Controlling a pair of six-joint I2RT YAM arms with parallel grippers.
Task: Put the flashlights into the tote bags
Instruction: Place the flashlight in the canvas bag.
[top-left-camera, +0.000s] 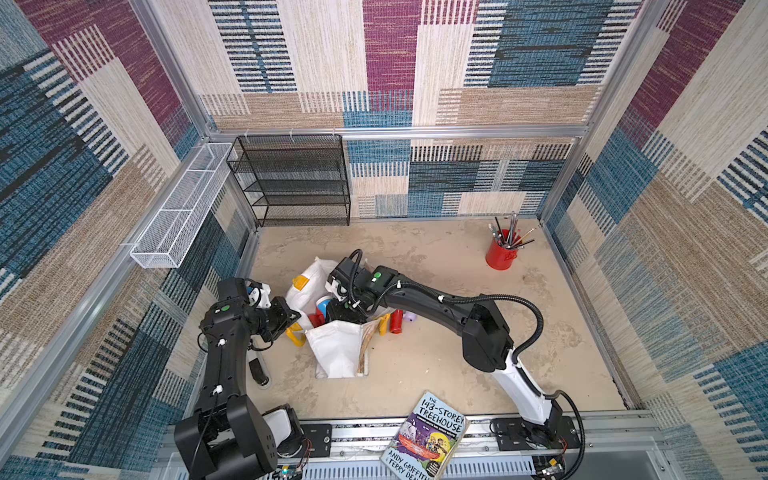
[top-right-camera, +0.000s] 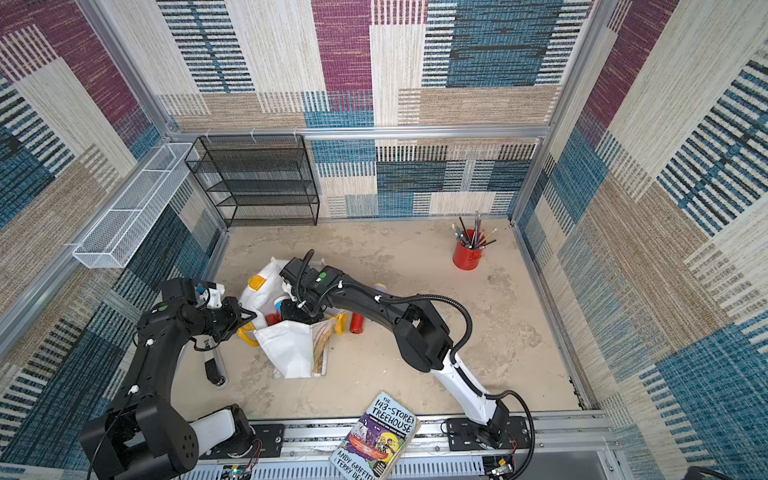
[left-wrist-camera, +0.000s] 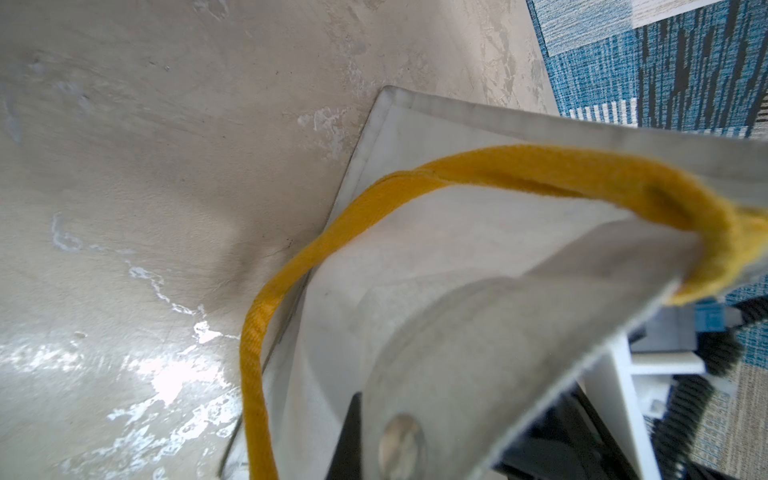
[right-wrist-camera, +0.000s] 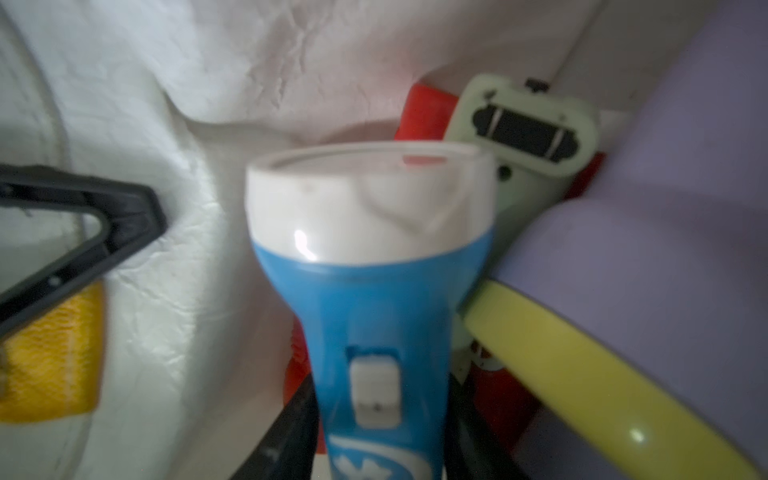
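Left arm (top-left-camera: 224, 332): bent toward the tote bag (top-left-camera: 336, 353), jaws clamped on its rim.
Right arm (top-left-camera: 436, 303): wrist dipped into the bag, jaws flanking our blue flashlight (right-wrist-camera: 365, 316); whether gripping, we cannot tell.

A yellow handle (left-wrist-camera: 519, 166) arcs across the white tote bag (left-wrist-camera: 457, 257), which rests on the beige table (left-wrist-camera: 145, 145).

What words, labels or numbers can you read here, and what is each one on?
"THE 143-STOREY TREEHOUSE": title on the book at the front rail.
"ANDY GRIFFITH" / "& TERRY DEN": same cover, cut off at the frame edge.
Small line under the title: too small to read.
Mark on the red cup: too small to read.
White print on the blue flashlight: cut off, unreadable.
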